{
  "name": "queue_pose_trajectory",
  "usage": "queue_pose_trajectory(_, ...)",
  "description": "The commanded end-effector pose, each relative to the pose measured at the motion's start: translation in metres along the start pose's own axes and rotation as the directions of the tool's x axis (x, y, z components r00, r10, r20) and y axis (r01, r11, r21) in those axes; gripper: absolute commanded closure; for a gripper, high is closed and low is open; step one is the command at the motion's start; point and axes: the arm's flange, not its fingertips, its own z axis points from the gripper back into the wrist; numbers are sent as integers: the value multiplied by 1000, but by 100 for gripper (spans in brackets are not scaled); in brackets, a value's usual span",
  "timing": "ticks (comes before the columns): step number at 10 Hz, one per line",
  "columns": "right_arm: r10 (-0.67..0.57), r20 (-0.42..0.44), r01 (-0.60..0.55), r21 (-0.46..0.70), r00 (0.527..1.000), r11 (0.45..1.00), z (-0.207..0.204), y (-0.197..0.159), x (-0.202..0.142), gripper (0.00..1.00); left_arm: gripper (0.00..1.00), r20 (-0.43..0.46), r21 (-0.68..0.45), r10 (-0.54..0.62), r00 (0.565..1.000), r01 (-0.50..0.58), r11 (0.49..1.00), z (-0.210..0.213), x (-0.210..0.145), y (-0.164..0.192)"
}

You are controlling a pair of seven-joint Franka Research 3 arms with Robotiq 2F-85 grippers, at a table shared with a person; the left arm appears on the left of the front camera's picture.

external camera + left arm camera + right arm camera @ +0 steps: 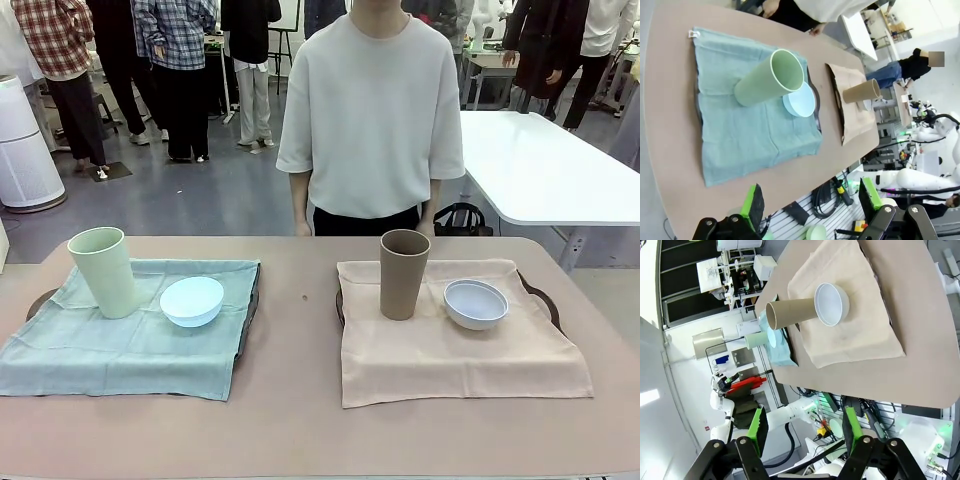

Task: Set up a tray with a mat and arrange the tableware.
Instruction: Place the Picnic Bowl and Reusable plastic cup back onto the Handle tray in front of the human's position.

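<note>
Standing upright — green tumbler [104, 270] | brown tumbler [403, 273] — mouths up

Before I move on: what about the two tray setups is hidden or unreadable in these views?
- Left tray: front view, the teal mat covers it; only dark edges show.
- Right tray: front view, beige mat hides its surface.
- Inside of the brown tumbler: front view, its wall blocks the bottom.
- Whitish bowl: left wrist view, mostly behind the tumbler.
- Pale green tumbler: right wrist view, too small and partly covered.
</note>
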Motion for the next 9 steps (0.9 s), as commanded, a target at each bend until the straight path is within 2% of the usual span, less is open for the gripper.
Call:
queue_pose_trajectory(1, -9, 3, 9, 4, 1000, 1000, 1, -1, 0, 22, 0, 5, -2, 15, 1000, -15, 1000, 1, -1, 0)
queue_pose_trajectory(9, -9, 3, 9, 4, 1000, 1000, 1, -1, 0, 22, 0, 5, -2, 15, 1000, -15, 1000, 1, -1, 0)
